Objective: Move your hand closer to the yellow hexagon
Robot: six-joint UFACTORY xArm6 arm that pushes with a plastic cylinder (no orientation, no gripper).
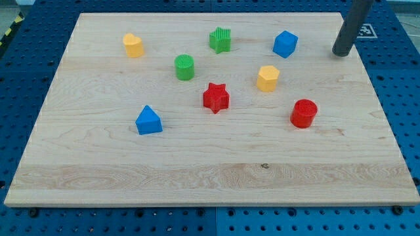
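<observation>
The yellow hexagon [268,78] lies right of the board's middle. My tip [340,54] rests on the board near the view's top right corner, well to the right of and above the hexagon. The blue cube [285,44] sits between them, left of the tip and above the hexagon. A second yellow block [133,45], of a heart shape, lies at the upper left.
A green star [221,40] and a green cylinder [185,67] lie at upper centre. A red star [216,98] sits at centre, a red cylinder [304,113] below and right of the hexagon, a blue triangle [149,120] at lower left. The wooden board [210,177] lies on a blue pegboard.
</observation>
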